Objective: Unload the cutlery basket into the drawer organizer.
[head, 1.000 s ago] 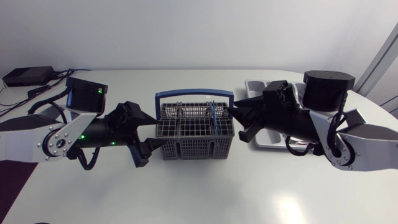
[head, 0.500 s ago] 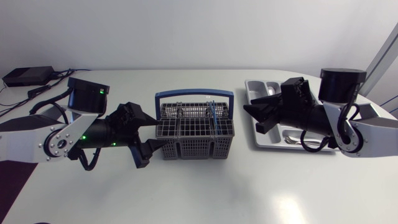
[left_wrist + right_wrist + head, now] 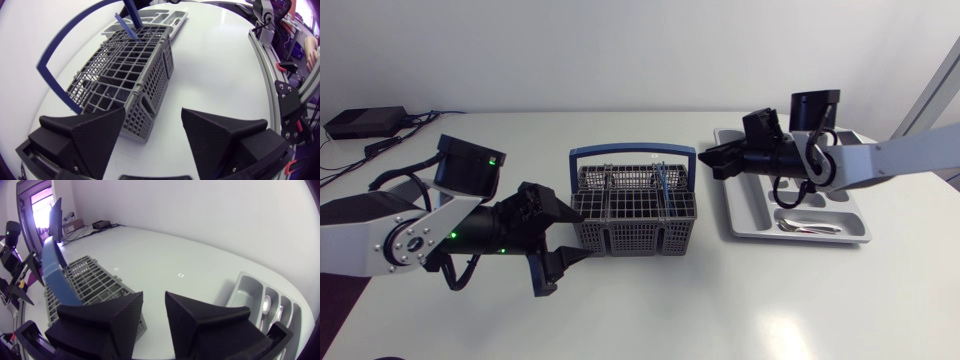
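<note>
The grey cutlery basket (image 3: 635,215) with a blue handle (image 3: 632,152) stands mid-table, and a blue-handled utensil (image 3: 665,188) is upright inside it. My left gripper (image 3: 575,232) is open at the basket's near left corner. In the left wrist view that corner (image 3: 142,132) sits between the fingers of the left gripper (image 3: 152,112). My right gripper (image 3: 708,160) hovers over the left end of the grey drawer organizer (image 3: 755,215). The right gripper (image 3: 153,297) has a narrow gap between its fingers and nothing in it. Silver cutlery (image 3: 807,227) lies in the organizer (image 3: 245,292).
A black box (image 3: 365,122) with cables sits at the table's far left corner. White tabletop stretches in front of the basket and the organizer.
My right arm has pulled back from the basket's right side to above the organizer's left end. My left gripper has shifted slightly down toward the basket's near corner.
</note>
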### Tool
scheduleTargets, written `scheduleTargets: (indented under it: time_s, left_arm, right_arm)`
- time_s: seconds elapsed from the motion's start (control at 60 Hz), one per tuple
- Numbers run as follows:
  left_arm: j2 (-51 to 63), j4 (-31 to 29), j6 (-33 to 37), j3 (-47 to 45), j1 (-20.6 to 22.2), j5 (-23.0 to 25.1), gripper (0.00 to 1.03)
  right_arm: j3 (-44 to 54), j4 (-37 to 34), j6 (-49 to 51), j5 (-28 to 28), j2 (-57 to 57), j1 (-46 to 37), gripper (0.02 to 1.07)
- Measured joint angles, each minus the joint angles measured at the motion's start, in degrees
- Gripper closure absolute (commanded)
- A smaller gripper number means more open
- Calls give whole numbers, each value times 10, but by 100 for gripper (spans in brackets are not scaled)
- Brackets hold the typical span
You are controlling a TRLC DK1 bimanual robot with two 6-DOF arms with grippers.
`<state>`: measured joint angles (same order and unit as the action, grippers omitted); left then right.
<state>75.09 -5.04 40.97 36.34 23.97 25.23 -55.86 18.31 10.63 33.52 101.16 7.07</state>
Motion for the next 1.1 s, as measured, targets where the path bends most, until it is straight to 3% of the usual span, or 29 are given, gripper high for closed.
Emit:
scheduleTargets:
  time_s: [0.083,0.133,0.383,0.633,1.1]
  left_arm:
    - [7,-5,0,-7,10,0,79]
    - [17,-5,0,-10,14,0,86]
    - [84,27,7,-10,24,-16,86]
    - [141,93,7,-10,1,-31,85]
    - [206,127,6,54,-73,-32,84]
  right_arm:
    - [-52,-25,-2,14,49,1,100]
    - [-83,-47,-2,26,77,2,100]
    - [-189,-127,-4,89,173,8,101]
    - [-198,-198,18,165,178,2,101]
    - [-80,-331,139,217,71,-25,101]
